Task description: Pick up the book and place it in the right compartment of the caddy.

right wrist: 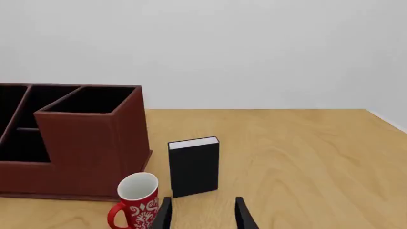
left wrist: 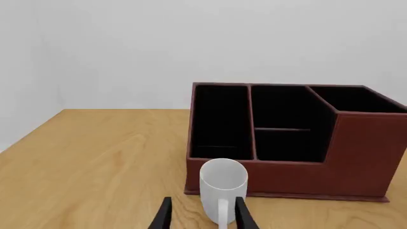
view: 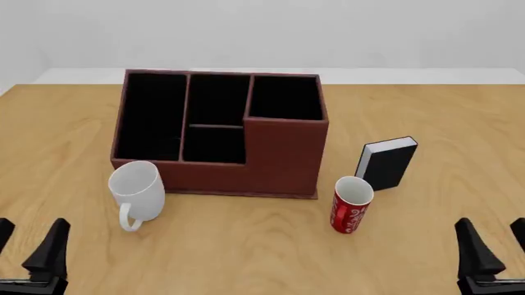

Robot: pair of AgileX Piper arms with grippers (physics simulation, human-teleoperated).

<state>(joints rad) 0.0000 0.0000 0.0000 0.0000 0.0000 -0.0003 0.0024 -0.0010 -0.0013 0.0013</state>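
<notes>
The black book (view: 387, 163) with white page edges stands upright on the table, just right of the reddish-brown caddy (view: 283, 157). The caddy's right compartment (view: 286, 98) is the squarish black-lined section behind the taller front wall. In the right wrist view the book (right wrist: 194, 167) stands a short way ahead of my right gripper (right wrist: 203, 202), beside the caddy (right wrist: 89, 143). My right gripper (view: 496, 243) is open and empty near the front right edge. My left gripper (view: 29, 243) is open and empty at the front left.
A red cup with white pattern (view: 351, 204) stands just in front of the book, to its left. A white mug (view: 138, 192) stands before the caddy's left front corner, directly ahead of my left gripper (left wrist: 203, 200). The wooden table (view: 246, 252) stretches between the grippers.
</notes>
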